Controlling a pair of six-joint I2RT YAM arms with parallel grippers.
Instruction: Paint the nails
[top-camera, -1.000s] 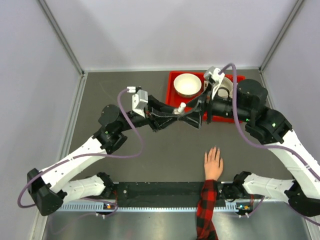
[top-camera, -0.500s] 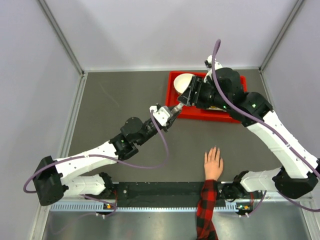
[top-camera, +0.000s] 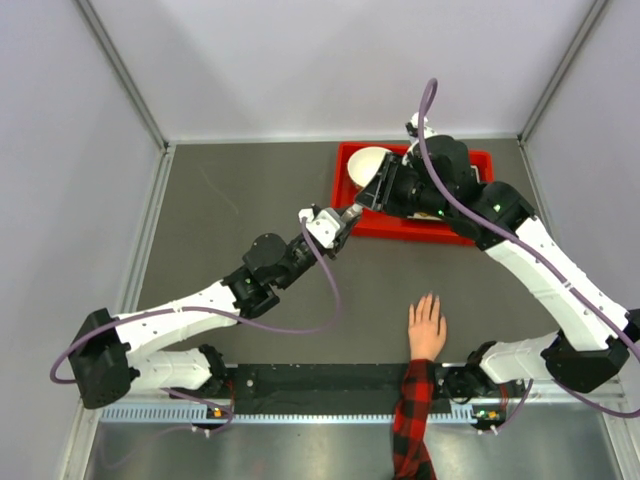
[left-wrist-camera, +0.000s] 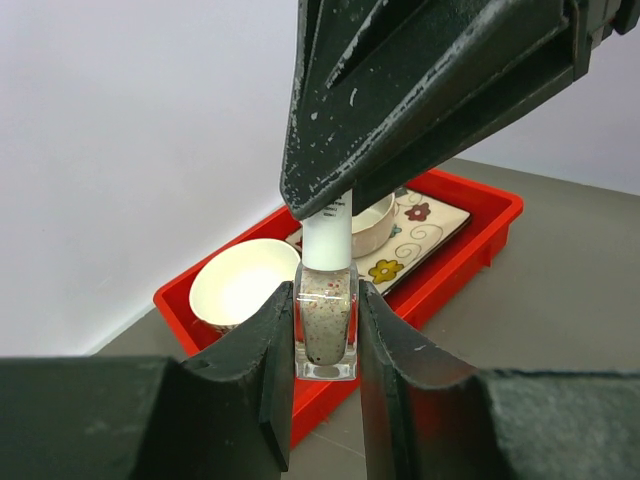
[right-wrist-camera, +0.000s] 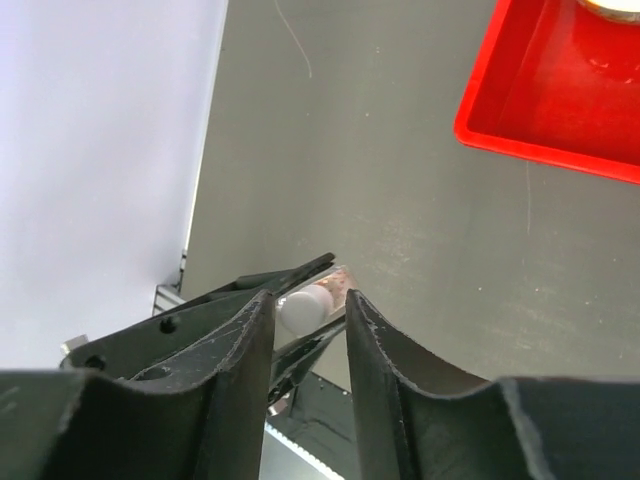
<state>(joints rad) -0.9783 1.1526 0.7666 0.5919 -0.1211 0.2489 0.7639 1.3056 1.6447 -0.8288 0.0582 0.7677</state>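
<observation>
**Bottle (left-wrist-camera: 326, 322) Held Far From Nails (top-camera: 431, 298)**

The nails lay at the near edge of the desk (top-camera: 230, 200). Well apart, the left hand (left-wrist-camera: 326, 335) clamped the bottle; the right hand (right-wrist-camera: 308, 325) seemed closed on its cap (left-wrist-camera: 327, 232). A twist could wrench the glass loose and spill polish. No writing was legible.

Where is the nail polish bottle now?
Left wrist view, centre: the bottle sits in the left gripper, white cap in the right gripper, near the red tray.
</observation>
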